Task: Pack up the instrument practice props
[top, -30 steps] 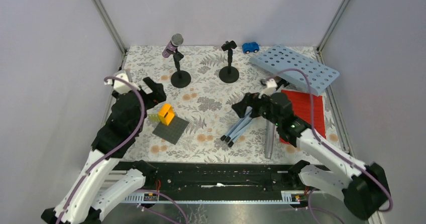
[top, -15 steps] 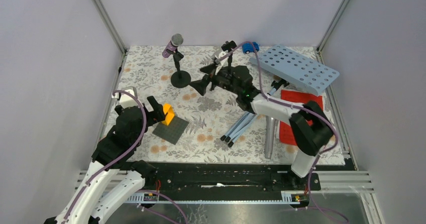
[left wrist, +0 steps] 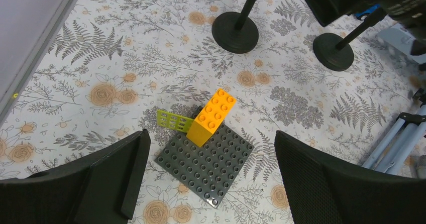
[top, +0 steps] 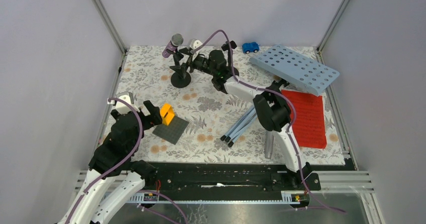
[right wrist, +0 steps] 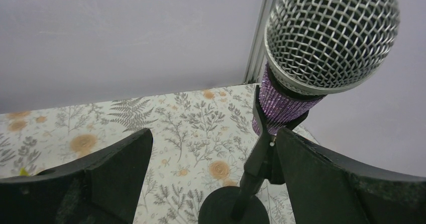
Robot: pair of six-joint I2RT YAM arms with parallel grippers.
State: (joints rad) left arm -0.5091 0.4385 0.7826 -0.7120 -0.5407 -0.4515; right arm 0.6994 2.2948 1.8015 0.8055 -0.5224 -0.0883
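The purple microphone (top: 172, 44) sits in a black round-based mount (top: 181, 79) at the back left. My right gripper (top: 185, 63) is open around the mount's stem (right wrist: 256, 169), below the microphone (right wrist: 321, 48); the stem is close to my right finger. The second mount (top: 230, 45) stands behind my right arm. The pale-blue perforated holder (top: 295, 68) lies at the back right, its tripod legs (top: 241, 126) mid-table. A red sheet (top: 304, 116) and a silver tube (top: 269, 143) lie at the right. No white sheet shows. My left gripper (top: 153, 111) is open and empty.
An orange brick (left wrist: 213, 116) stands on a dark grey studded plate (left wrist: 208, 161) with a green grid piece (left wrist: 173, 120), just ahead of my left gripper (left wrist: 210, 169). A small blue toy car (top: 250, 47) is at the back edge. Grey walls enclose the table.
My right arm swung from the tripod legs at the right across to the back left, ending with its open jaws at the purple microphone's mount. My left arm drew back slightly.
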